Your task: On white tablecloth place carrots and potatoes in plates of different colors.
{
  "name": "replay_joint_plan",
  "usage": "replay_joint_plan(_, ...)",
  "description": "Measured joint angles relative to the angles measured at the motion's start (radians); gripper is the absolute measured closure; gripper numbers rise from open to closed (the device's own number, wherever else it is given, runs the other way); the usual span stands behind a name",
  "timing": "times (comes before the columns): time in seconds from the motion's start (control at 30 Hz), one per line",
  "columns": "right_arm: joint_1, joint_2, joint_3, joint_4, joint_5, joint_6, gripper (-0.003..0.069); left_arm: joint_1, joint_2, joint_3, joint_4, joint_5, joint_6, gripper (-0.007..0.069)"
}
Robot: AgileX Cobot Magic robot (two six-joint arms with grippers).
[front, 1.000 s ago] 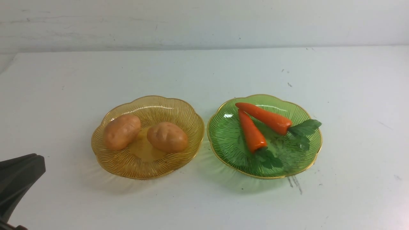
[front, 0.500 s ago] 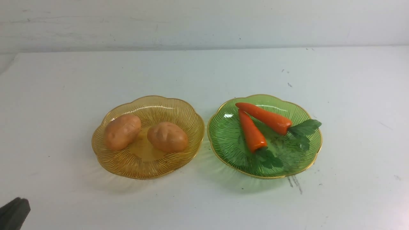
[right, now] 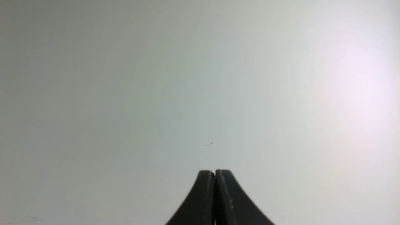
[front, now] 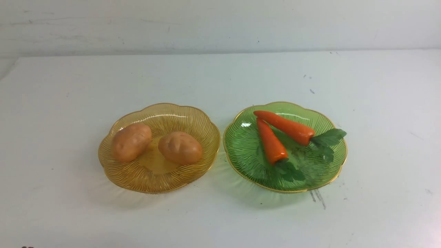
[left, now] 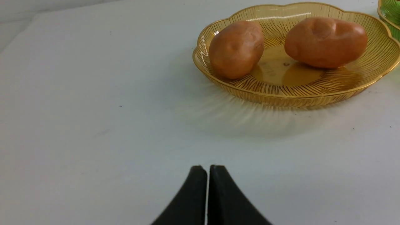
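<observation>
Two tan potatoes (front: 131, 142) (front: 180, 147) lie in the amber-yellow plate (front: 165, 115) on the white tablecloth (front: 220, 75). Two orange carrots (front: 272, 142) (front: 285, 126) with green tops lie in the green plate (front: 241, 144) to its right. In the left wrist view my left gripper (left: 207, 168) is shut and empty, low over the cloth, apart from the amber plate (left: 312, 97) and both potatoes (left: 236, 48) (left: 325, 42). In the right wrist view my right gripper (right: 215, 172) is shut and empty facing the bare wall. Neither gripper shows in the front view.
A pale wall (front: 220, 24) runs behind the table's far edge. Dark smudges (front: 318, 198) mark the cloth just in front of the green plate. A sliver of the green plate (left: 389, 14) shows in the left wrist view.
My left gripper has drawn back down and left, out of the front view's lower left corner. The plates, potatoes and carrots have not moved.
</observation>
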Motion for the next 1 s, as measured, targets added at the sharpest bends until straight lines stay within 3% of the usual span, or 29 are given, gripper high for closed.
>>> replay_joint_plan(0.73,0.000,0.000,0.001,-0.011,0.012,-0.013,0.0674,0.000,0.000,0.000,0.000,0.008,0.000,0.0628)
replay_joint_plan(0.87,-0.015,0.000,0.001,-0.102,0.146,-0.088,0.0674,0.000,0.000,0.000,0.000,0.008,0.000,0.0628)
replay_joint_plan(1.0,-0.105,0.000,0.021,-0.167,0.367,-0.111,0.0674,0.000,0.000,0.000,0.000,0.008,0.000,0.0628)
